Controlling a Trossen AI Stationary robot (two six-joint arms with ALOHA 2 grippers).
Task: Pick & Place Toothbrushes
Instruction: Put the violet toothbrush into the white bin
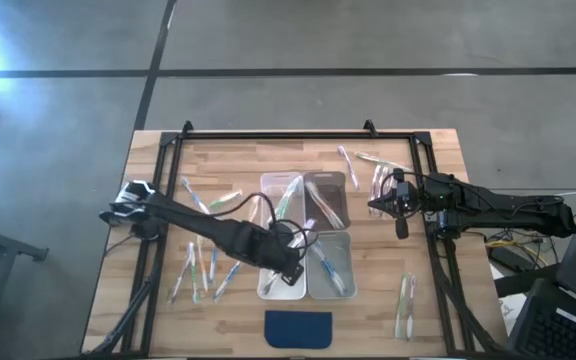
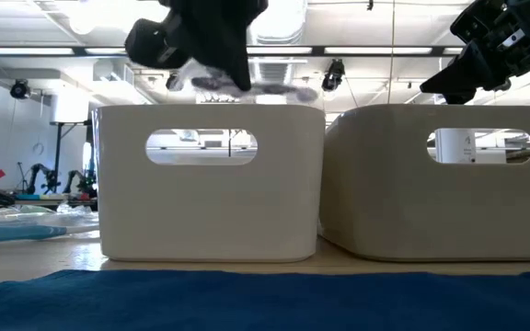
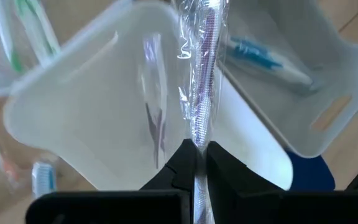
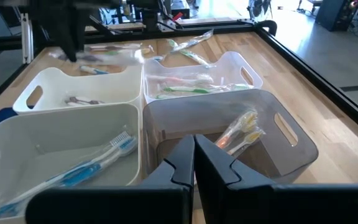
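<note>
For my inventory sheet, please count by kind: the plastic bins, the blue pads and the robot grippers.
Translucent rectangular plastic bins: 4
Dark blue flat pad: 1
Dark two-finger grippers: 2 (left gripper, pinching a wrapped toothbrush; right gripper)
Total: 7

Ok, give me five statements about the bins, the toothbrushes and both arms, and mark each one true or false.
1. The left gripper is shut on a wrapped toothbrush with purple bristles. True.
2. That toothbrush hangs over bare wood. False: it is above a white bin.
3. The right gripper holds a yellow toothbrush. False: its fingers are shut on nothing; the yellow toothbrush lies in the grey bin.
4. A blue toothbrush lies in a white bin. True.
5. The dark blue pad lies inside a bin. False: it lies on the table.
</note>
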